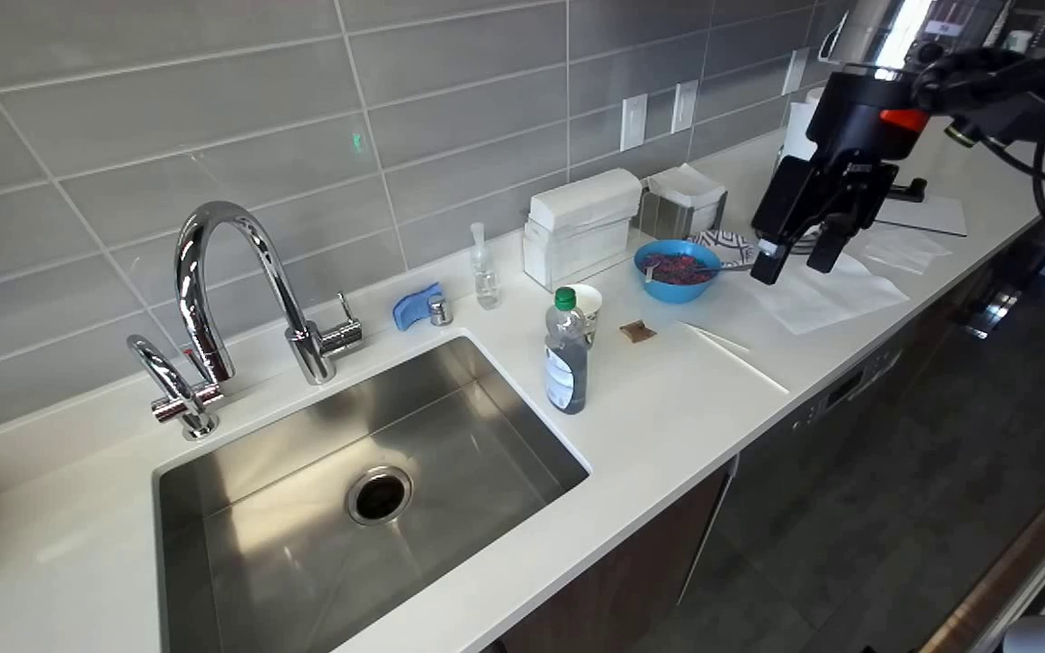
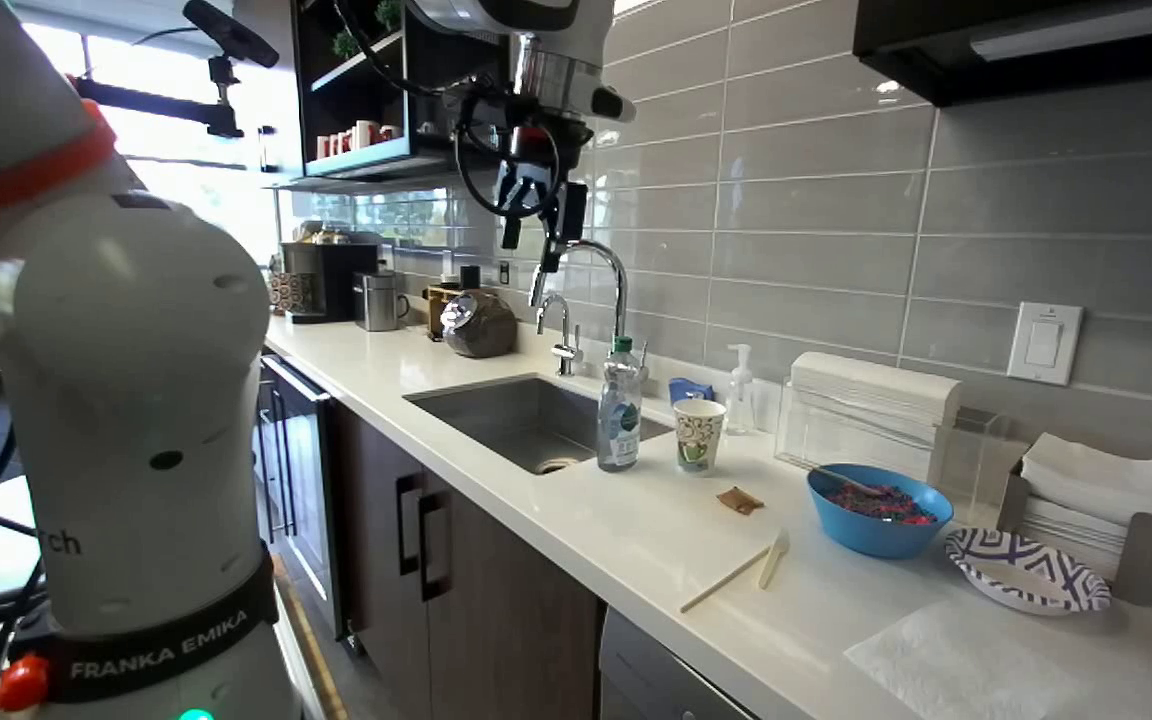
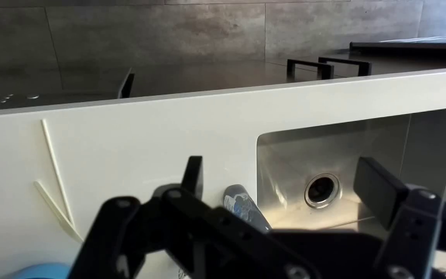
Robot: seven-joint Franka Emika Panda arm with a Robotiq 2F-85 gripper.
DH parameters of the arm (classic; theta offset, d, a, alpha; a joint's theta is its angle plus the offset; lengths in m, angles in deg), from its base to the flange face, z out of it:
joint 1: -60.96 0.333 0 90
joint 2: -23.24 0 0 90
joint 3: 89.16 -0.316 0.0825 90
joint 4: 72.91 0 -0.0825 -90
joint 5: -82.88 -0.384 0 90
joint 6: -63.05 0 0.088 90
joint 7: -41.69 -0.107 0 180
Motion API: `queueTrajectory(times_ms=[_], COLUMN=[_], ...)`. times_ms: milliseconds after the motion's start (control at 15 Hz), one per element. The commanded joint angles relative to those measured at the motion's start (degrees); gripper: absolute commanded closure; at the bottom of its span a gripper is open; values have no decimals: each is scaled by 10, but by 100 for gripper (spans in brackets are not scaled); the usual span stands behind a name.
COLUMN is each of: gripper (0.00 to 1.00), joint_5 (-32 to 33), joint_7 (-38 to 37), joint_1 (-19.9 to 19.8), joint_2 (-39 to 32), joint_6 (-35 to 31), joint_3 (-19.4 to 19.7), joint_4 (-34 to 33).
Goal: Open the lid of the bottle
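Observation:
The clear plastic bottle (image 1: 566, 354) stands upright on the white counter beside the sink's edge, with a label on its front. It also shows in an exterior view (image 2: 620, 415). Its green lid (image 1: 565, 298) sits on top, and the lid also shows in an exterior view (image 2: 623, 344). My gripper (image 1: 795, 261) is open and holds nothing, raised in the air above the counter and apart from the bottle; it also shows in an exterior view (image 2: 530, 248). In the wrist view, the bottle's lower part (image 3: 244, 205) shows between the spread fingers (image 3: 286, 180); the lid is hidden behind the gripper body.
The steel sink (image 1: 504, 381) and tall faucet (image 1: 241, 227) are beside the bottle. A paper cup (image 2: 698, 435) stands close to it. A blue bowl (image 2: 881, 540), a paper-towel holder (image 1: 581, 227), thin sticks (image 1: 740, 358) and a brown scrap (image 1: 638, 331) are on the counter.

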Motion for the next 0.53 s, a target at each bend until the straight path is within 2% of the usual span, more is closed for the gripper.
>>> queueTrajectory(times_ms=[0, 467], gripper=[0, 0], joint_5=[7, 18], joint_7=[30, 219], joint_1=[-5, 44], joint_2=[-14, -149], joint_6=[0, -25], joint_3=[-7, -13], joint_4=[-9, -91])
